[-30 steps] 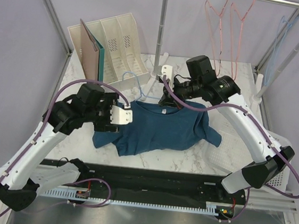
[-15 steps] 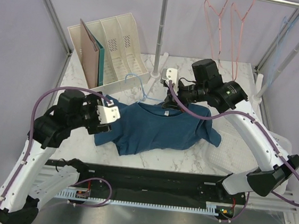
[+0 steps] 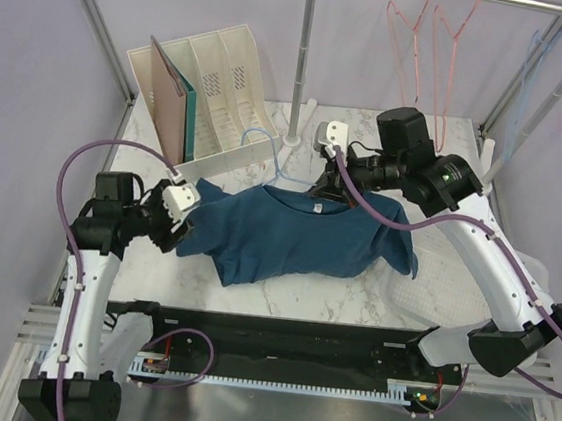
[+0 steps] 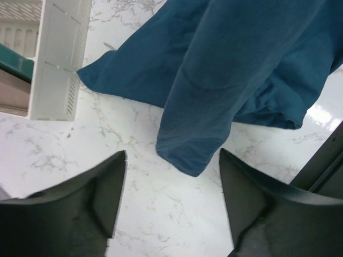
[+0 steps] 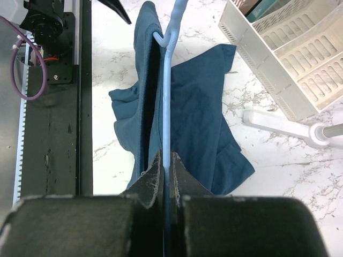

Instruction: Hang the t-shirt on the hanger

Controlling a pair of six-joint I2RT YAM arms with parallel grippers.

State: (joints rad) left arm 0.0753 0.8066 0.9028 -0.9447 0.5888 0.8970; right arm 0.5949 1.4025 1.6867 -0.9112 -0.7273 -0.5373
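Note:
The dark teal t-shirt [image 3: 299, 235] lies partly raised on the marble table, its collar lifted towards the back. The light-blue wire hanger [image 3: 272, 159] sticks out of the collar, hook to the left. My right gripper [image 3: 326, 183] is shut on the hanger wire [image 5: 167, 96] at the collar, with the t-shirt [image 5: 201, 112] draped on both sides of the wire. My left gripper [image 3: 175, 222] hovers low at the shirt's left sleeve. In the left wrist view this gripper [image 4: 172, 154] is open, and the sleeve end [image 4: 193, 144] hangs between its fingertips without touching them.
A white file rack [image 3: 224, 79] with a pink and a teal folder stands at the back left. A stand pole [image 3: 302, 62] rises behind the shirt. Pink-red hangers [image 3: 428, 55] hang on the rail above. A white mesh tray [image 3: 530, 282] sits at the right edge.
My left arm has pulled back to the left and lower, off the shirt's shoulder to its sleeve end. My right gripper has carried the hanger and collar slightly right and back.

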